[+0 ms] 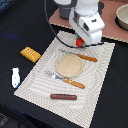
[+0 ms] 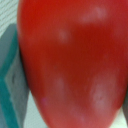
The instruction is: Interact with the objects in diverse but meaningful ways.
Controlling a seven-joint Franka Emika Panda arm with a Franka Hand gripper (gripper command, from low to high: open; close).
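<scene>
- The sausage (image 1: 63, 96) lies flat on the striped mat (image 1: 102, 65), near the mat's front edge in the exterior view.
- The bottle (image 1: 15, 77) lies on the dark counter (image 1: 20, 25) just off the mat's corner, at the exterior view's left.
- A fork with an orange handle (image 1: 66, 80) lies on the mat between the sausage and the plate (image 1: 69, 65).
- The round tan plate sits at the mat's middle.
- The ridged yellow-orange block (image 1: 30, 54) rests on the counter just beside the mat's edge, at the exterior view's left, well apart from the bottle.
- A knife with an orange handle (image 1: 80, 55) lies on the mat just behind the plate.
- The tomato (image 1: 79, 42) sits near the mat's far edge, mostly hidden under the arm; only a bit of red shows there.
- In the wrist view the tomato (image 2: 70, 62) fills nearly the whole picture, with a teal finger (image 2: 10, 80) of the tool right against its side.
- The tool (image 1: 80, 41) is down at the tomato, closed on it.
- A beige bowl (image 1: 122, 17) stands on a tan board (image 1: 107, 22) at the far corner, at the exterior view's right.
</scene>
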